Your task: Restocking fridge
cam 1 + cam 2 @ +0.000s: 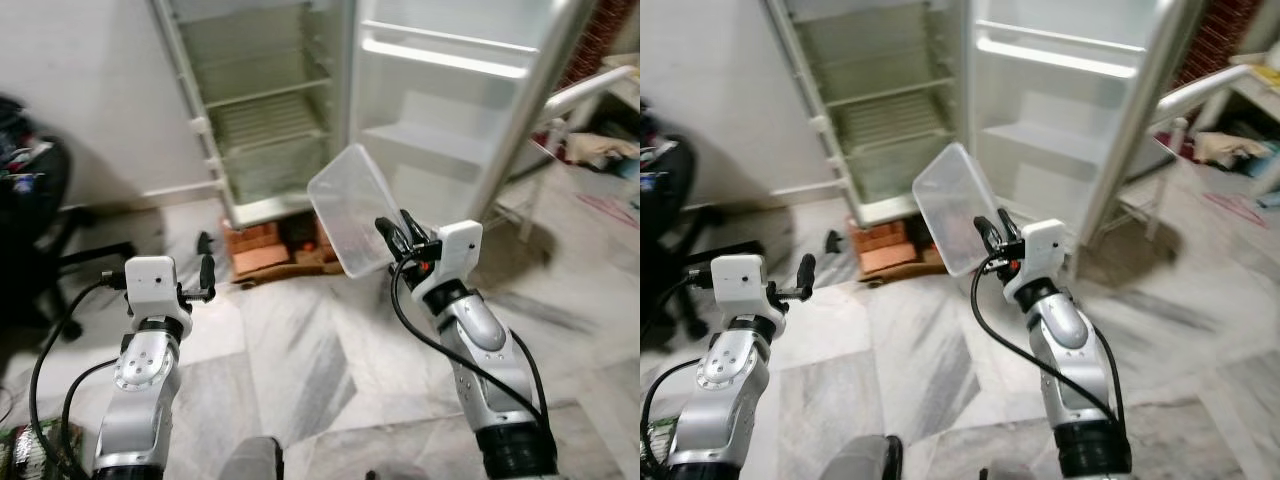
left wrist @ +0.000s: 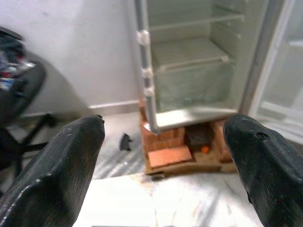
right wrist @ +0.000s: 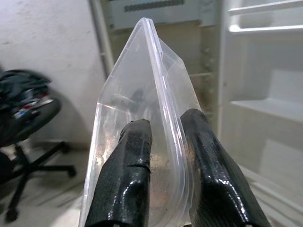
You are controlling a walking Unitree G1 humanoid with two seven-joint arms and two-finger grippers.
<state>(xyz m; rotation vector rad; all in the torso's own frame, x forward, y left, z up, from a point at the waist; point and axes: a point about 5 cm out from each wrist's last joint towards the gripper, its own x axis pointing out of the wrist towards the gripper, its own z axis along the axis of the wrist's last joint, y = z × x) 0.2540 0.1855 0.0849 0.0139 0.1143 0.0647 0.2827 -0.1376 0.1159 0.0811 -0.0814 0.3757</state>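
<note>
A clear plastic container (image 1: 352, 208) is pinched by its rim in the right gripper (image 1: 400, 236), held up before the open fridge (image 1: 262, 110); it looks light, stiff and slippery; the left gripper (image 2: 163, 165) is spread apart, empty.

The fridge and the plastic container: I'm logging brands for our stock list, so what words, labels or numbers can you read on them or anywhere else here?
None can be read.
Fridge: no legible brand or label on its cabinet or open door.
Clear container held in the right gripper jaws: no print visible.
Clutter on the chair: too blurred to read.
</note>
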